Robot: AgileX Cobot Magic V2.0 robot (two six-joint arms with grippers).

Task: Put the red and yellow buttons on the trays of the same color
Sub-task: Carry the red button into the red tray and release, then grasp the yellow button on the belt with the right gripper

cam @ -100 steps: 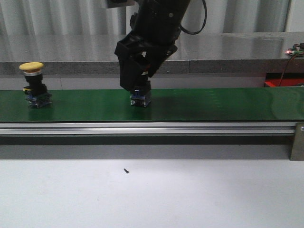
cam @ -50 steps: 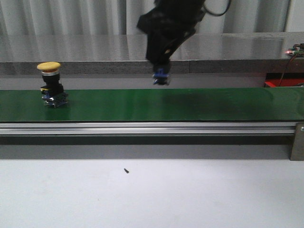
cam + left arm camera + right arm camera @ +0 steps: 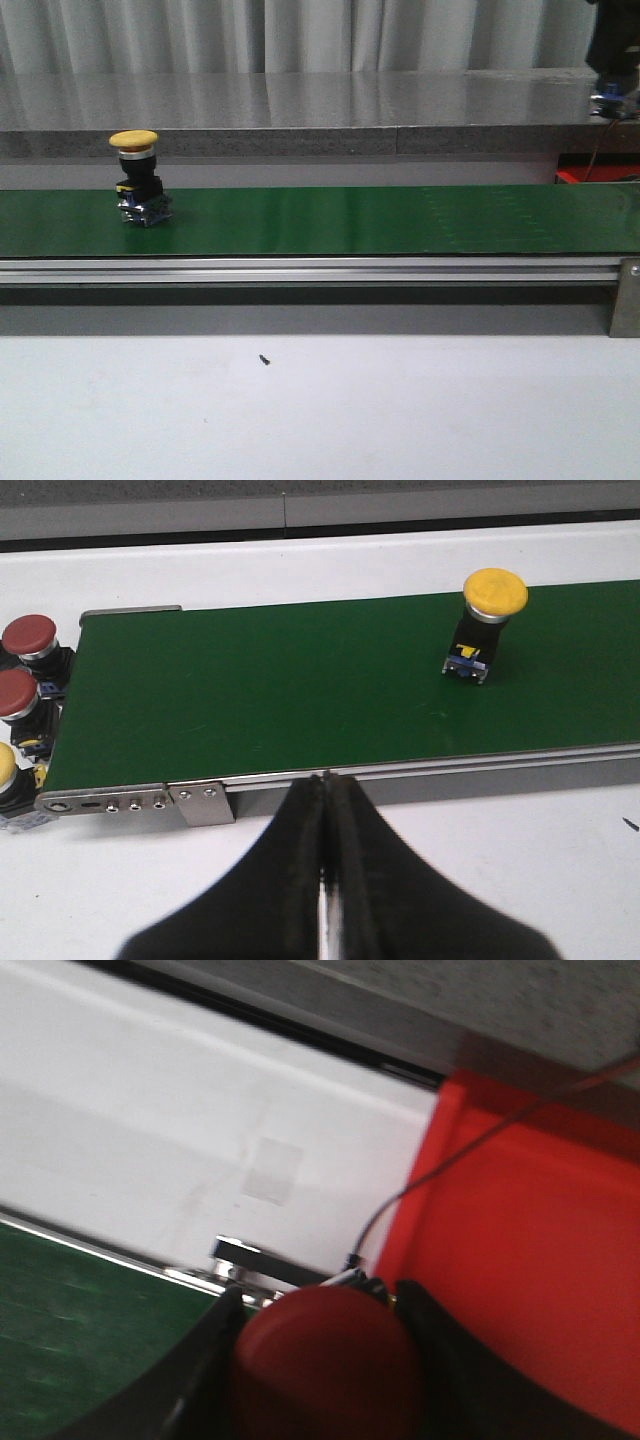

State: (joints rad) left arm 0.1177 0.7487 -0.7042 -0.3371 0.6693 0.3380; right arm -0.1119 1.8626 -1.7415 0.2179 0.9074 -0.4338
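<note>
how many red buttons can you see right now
3. Two red buttons sit off the end of the green conveyor belt in the left wrist view; a third red button is held in the right gripper's jaws. Others may be hidden.

1. I find no readable words, brand names or numbers in any view.
2. The yellow button (image 3: 484, 626) carries a small yellow mark on its black body, too small for me to read.

Desk (image 3: 320, 420): white, flat, carrying the conveyor across its width.
Conveyor belt (image 3: 350, 220): green, in an aluminium frame.
On the belt: one yellow button (image 3: 141, 180), upright, toward its left end.
On the desk: a small dark screw (image 3: 265, 359) in front of the conveyor; two red buttons (image 3: 22, 670) beside the belt's end.
</note>
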